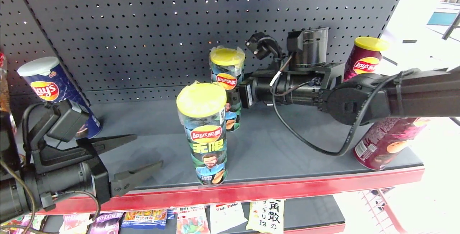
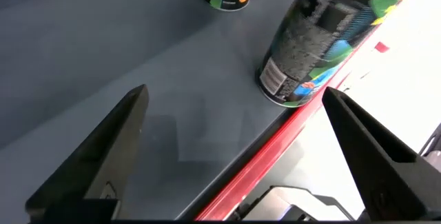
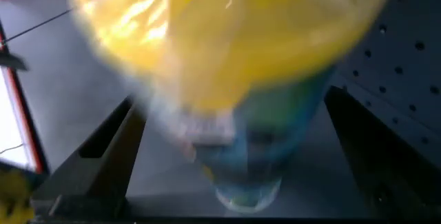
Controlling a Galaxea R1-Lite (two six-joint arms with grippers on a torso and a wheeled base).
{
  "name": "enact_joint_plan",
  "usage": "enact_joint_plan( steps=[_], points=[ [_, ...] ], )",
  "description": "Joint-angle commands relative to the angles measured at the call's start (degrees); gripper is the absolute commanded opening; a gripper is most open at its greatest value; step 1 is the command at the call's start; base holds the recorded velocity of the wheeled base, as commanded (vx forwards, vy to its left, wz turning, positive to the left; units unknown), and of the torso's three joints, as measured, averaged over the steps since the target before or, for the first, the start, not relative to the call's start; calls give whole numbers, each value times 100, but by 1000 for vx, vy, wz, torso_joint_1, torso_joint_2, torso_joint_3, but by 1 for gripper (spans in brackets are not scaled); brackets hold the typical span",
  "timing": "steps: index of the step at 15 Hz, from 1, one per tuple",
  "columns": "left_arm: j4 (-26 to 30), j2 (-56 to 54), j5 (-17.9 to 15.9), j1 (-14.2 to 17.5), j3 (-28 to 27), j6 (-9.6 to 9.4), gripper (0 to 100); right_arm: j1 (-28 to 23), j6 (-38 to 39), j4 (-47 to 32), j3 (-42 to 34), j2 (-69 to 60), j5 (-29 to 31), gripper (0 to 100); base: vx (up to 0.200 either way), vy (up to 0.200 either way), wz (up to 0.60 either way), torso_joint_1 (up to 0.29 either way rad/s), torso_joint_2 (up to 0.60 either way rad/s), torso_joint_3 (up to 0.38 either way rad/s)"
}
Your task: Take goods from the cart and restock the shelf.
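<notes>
right pincer (image 1: 233, 101) open, straddling rear chips can (image 1: 227, 68), no grip; left pincer (image 1: 149, 150) wide open, empty. risk: right pincer clips it backing out, toppling it into front chips can (image 1: 206, 133).

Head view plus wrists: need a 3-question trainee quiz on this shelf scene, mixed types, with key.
1. True or false: the left gripper holds a can.
2. Multiple choice: the lid of the rear green can, which stands between the fingers of the right gripper, is A white, B yellow, C red.
3. Short answer: where on the shelf does the front green can stand?
Key: 1 false, it is open and empty. 2 B. 3 At the red front edge, forward of the rear green can.
</notes>
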State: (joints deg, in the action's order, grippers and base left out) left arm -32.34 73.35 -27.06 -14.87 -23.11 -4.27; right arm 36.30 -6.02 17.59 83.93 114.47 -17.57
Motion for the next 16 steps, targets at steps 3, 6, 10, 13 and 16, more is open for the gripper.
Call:
enact_joint_plan(
  steps=[3, 6, 10, 13, 16],
  points=[
    [-27, 294, 8, -95, -53, -22, 100, -176, 13, 16, -1248, -1041, 386, 100, 0, 0, 0, 0, 0, 0],
    [-27, 531, 8, -95, -106, -30, 100, -255, 13, 34, -2179, -1744, 456, 100, 0, 0, 0, 0, 0, 0],
    [-27, 716, -1, -121, -237, -48, 100, -211, 5, 34, -3252, -2746, 456, 100, 0, 0, 0, 0, 0, 0],
    [0, 874, -36, -130, -264, -356, 100, -211, -4, 34, -4412, -3765, 456, 100, 0, 0, 0, 0, 0, 0],
    [9, 997, -71, -279, -273, -391, 100, -220, 13, 34, -4913, -4363, 456, 100, 0, 0, 0, 0, 0, 0]
  ],
)
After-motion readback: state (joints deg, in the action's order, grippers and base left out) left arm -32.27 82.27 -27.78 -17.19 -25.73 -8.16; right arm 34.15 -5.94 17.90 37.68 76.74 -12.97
